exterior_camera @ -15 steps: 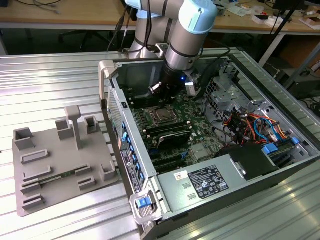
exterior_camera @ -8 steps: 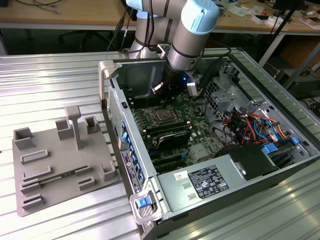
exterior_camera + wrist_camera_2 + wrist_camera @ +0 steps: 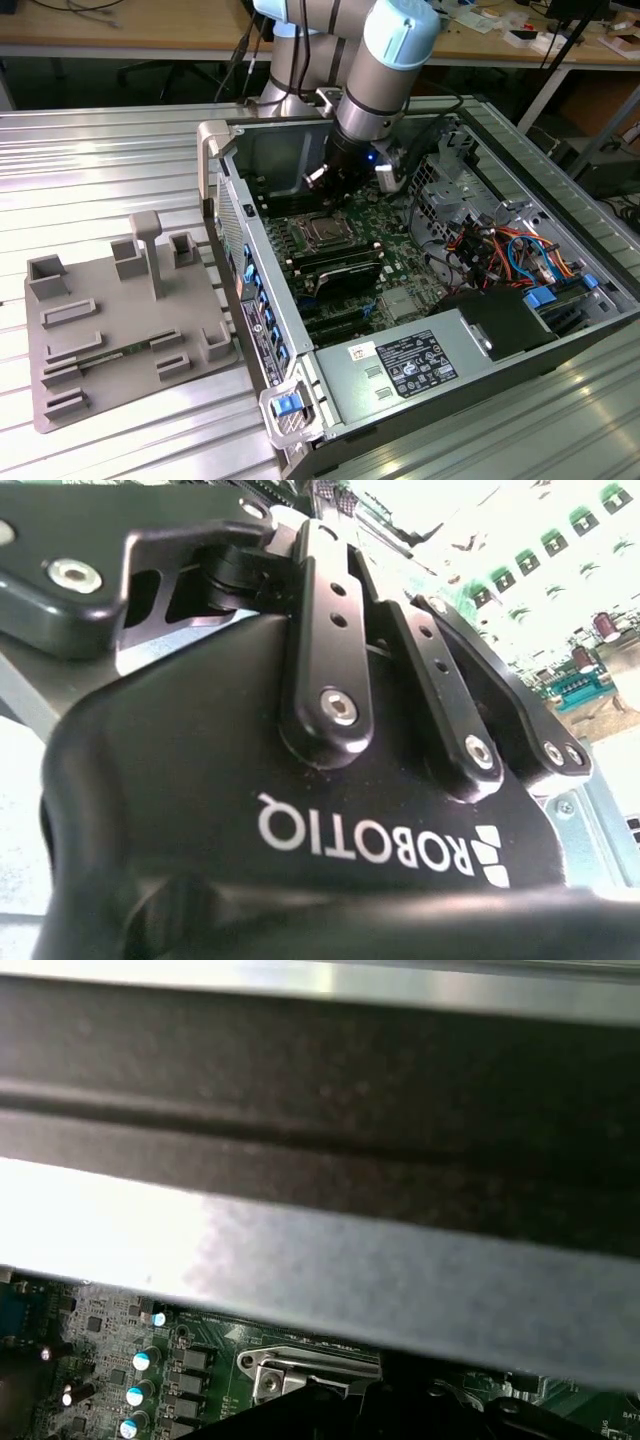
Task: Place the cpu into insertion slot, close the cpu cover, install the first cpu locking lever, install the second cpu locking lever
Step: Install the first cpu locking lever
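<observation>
Grey steel computer case (image 3: 560,170) lies open before you, motherboard (image 3: 400,262) inside.
One cpu (image 3: 322,235) sits in its socket at the gripper's (image 3: 340,192) 6 o'clock; the fingers are shut on nothing.

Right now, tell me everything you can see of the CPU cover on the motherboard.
The cpu cover is a thin, shiny square metal frame with a dark centre, lying flat over the socket on the green motherboard inside the open computer case. In the exterior view it sits just below the gripper, which hangs above it; contact cannot be made out. The first wrist view shows a silvery corner of it with a screw. Its levers are not discernible.
</observation>
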Motion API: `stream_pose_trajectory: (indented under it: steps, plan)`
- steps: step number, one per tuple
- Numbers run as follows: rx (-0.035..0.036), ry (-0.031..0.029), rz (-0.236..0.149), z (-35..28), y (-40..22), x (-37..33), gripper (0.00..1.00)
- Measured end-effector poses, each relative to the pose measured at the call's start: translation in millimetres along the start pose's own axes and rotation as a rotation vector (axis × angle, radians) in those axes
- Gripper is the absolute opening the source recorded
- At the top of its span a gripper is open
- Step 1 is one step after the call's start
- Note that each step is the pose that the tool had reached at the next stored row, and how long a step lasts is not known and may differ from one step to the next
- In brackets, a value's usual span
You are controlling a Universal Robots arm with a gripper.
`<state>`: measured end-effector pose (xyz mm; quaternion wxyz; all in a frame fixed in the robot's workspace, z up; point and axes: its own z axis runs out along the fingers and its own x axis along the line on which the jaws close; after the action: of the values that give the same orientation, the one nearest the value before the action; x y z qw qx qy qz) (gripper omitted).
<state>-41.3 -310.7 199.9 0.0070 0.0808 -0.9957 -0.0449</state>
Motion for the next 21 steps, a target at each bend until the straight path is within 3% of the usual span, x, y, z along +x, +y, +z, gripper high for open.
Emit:
stream_pose_trajectory:
  steps: [6, 10, 13, 15, 21]
  plan:
    - [-0.0117, -0.0041, 0.0, -0.2, 4.3, 0.1, 0.11]
    - [-0.0147, -0.0053, 0.0, -12.4, 5.4, 0.1, 0.11]
    - [-0.0159, -0.0047, 0.0, -13.7, -1.8, 0.9, 0.11]
    - [-0.0162, -0.004, 0.0, -14.5, -10.6, 1.9, 0.11]
    - [-0.0169, 0.0005, 0.003, -15.8, -24.6, 2.4, 0.11]
